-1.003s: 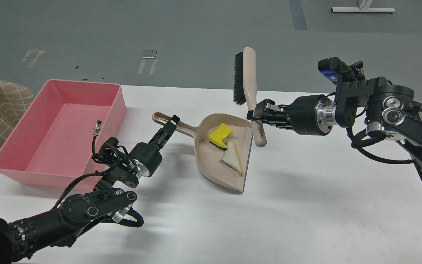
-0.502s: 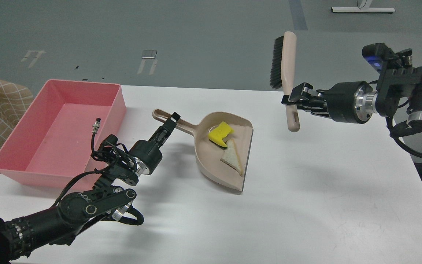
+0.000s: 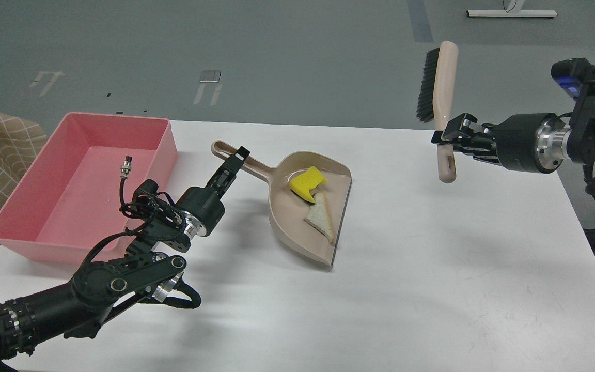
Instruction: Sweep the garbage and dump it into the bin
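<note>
L claw grips dustpan handle; R claw holds brush upright.

Light: bright, even, from overhead | Shadows: soft grey ones on the white surface beside the dustpan and under the left arm | Glare: none strong, mild sheen on the arm's metal rings | Focus: sharp throughout, no visible blur | Edges: slight wide-angle bend.

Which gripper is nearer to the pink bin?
Left. The left gripper holds the dustpan handle just right of the bin; the right gripper, holding the brush, is far right.
</note>
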Robot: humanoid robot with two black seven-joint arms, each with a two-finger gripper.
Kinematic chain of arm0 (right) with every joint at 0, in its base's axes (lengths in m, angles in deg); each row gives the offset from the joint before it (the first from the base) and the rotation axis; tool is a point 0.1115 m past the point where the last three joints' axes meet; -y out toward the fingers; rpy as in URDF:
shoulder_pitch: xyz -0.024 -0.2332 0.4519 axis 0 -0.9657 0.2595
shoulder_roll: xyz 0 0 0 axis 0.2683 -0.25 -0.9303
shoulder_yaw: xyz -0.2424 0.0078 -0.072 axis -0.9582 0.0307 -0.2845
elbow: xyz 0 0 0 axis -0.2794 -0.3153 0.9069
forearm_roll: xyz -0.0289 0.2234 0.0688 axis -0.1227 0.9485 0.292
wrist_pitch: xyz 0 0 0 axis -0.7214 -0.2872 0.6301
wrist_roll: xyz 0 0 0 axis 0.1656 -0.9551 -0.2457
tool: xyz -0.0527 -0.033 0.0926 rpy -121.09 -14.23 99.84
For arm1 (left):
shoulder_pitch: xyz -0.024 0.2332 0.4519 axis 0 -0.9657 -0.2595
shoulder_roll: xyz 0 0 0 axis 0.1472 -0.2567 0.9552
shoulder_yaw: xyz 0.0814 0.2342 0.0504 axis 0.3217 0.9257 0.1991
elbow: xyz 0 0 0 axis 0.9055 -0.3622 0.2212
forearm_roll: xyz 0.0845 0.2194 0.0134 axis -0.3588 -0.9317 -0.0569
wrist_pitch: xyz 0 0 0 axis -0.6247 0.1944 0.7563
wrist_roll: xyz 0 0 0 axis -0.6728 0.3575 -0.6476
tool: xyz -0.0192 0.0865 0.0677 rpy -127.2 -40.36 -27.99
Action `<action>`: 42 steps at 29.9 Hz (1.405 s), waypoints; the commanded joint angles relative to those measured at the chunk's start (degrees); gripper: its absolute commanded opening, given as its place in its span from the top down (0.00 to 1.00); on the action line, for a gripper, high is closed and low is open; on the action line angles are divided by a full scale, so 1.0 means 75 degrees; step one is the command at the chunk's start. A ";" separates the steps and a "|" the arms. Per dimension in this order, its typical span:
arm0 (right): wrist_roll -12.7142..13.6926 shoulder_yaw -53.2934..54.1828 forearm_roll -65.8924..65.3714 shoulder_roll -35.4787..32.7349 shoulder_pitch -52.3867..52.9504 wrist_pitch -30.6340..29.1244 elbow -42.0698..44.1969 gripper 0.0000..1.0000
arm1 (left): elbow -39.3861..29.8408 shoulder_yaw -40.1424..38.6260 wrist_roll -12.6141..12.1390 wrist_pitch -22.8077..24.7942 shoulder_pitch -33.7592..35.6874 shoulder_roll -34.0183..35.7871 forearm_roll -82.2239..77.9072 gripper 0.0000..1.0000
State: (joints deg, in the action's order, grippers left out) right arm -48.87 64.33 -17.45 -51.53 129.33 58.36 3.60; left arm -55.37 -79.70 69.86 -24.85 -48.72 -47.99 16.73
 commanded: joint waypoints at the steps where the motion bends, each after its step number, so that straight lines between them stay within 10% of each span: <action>1: 0.0001 0.0001 0.0000 -0.0026 -0.0042 0.0001 -0.0005 1.00 | -0.0070 -0.0035 0.0018 0.0000 0.0019 0.0046 0.0100 1.00; 42: -0.0023 -0.0011 0.0000 -0.0378 -0.0381 0.0001 -0.0099 1.00 | -0.1265 -0.0258 0.0053 0.0721 0.0734 0.2271 0.2350 1.00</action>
State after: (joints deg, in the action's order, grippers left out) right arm -49.05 64.33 -17.37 -54.36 126.76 58.37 2.86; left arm -64.86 -81.38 70.00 -20.46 -43.31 -33.12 34.07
